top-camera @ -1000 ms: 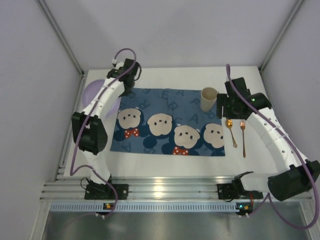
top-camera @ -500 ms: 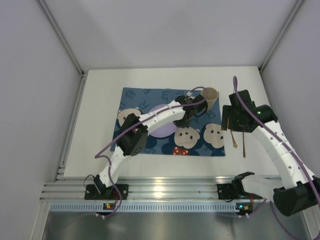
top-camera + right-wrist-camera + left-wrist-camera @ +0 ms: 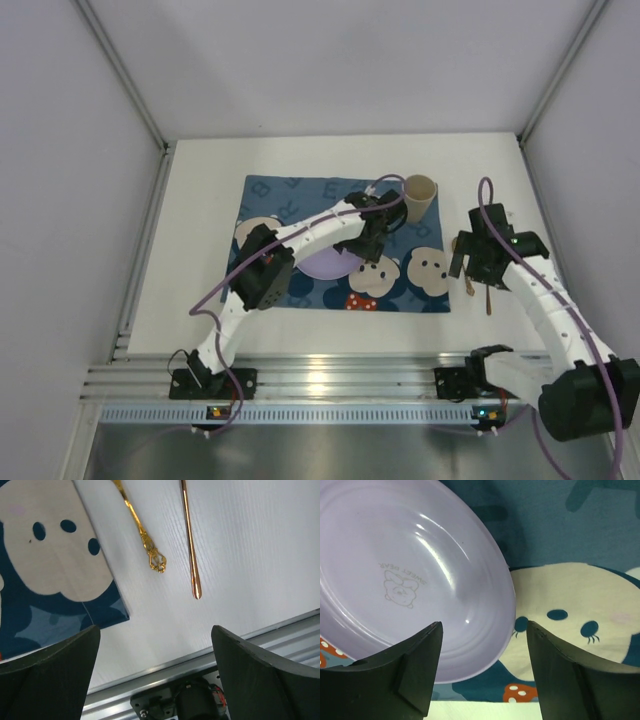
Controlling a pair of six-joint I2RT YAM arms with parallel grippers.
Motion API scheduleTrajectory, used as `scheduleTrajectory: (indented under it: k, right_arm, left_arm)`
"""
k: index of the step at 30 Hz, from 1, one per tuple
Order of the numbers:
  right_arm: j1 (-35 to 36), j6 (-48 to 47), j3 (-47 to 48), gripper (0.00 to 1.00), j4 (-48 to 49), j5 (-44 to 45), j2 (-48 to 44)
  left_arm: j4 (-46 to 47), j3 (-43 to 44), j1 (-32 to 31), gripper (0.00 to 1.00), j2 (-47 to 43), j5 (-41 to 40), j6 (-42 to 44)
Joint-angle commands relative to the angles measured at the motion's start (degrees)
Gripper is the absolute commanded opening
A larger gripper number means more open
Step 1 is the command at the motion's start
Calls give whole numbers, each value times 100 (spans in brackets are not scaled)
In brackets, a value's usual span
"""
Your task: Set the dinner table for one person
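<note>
"Two sets of jaws: how do they stand?"
"Both the left jaws and the right jaws are spread, with nothing pinched. The white worktop (image 3: 195, 230) lies under both and carries everything."
"Next in size?"
"A blue cartoon placemat (image 3: 290, 192), flat on the worktop, directly below the left jaws. One corner of it reaches under a finger of the right jaws."
"The plate?"
"The lilac plate (image 3: 395, 570) rests on the placemat just beneath the left jaws. Its rim runs through the gap between the fingers, and neither finger is closed on it."
"The cup?"
"The beige cup (image 3: 420, 197) is upright near the placemat's far corner, close beside the left jaws."
"Cutlery?"
"An ornate handle (image 3: 142, 535) and a plain handle (image 3: 189, 540), both golden, lie side by side on bare worktop. They sit ahead of the right jaws, apart from them."
</note>
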Motion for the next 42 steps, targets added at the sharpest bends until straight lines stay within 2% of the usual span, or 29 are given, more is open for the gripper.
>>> scheduleTrajectory:
  k: [1,3,6,9,18,21,24,28,32,35,40,42]
  right_arm:
    - [-615,-62,-208,93,1058,-460,468]
    - [-879,-194,-173,92,1312,-645,811]
    - [-898,-378,-24,89,1646,-585,1688]
    - [-924,-484,152,88,1927,-532,2173]
    - [-1020,-599,934,75,2131,-180,3842]
    - [-1038,-581,1075,71,2210,-171,4151]
    - [-1056,-581,1198,60,2271,-154,4512]
    - [-1091,-581,1190,38,2342,-223,4855]
    - [-1100,-546,1040,31,2447,-303,4970]
    - [-1091,-528,917,22,2526,-434,5093]
    - [-1100,-528,812,0,2588,-523,5216]
    - [-1091,-528,864,0,2553,-540,5181]
  left_arm:
    - [159,-20,-22,73,-871,14,-196]
    - [150,-142,-22,72,-1151,5,-241]
    - [176,-466,-13,71,-1538,-74,-320]
    - [220,-862,-13,71,-1899,-197,-338]
    - [369,-2101,268,70,-2699,-347,-460]
    - [404,-2462,347,70,-2910,-303,-522]
    - [413,-2665,409,69,-3051,-329,-557]
    - [361,-2780,470,69,-3113,-435,-584]
    - [334,-2841,532,69,-3166,-435,-672]
    - [334,-2841,532,69,-3131,-417,-751]
    - [334,-2780,541,68,-3052,-391,-795]
    - [317,-2745,541,68,-3034,-399,-786]
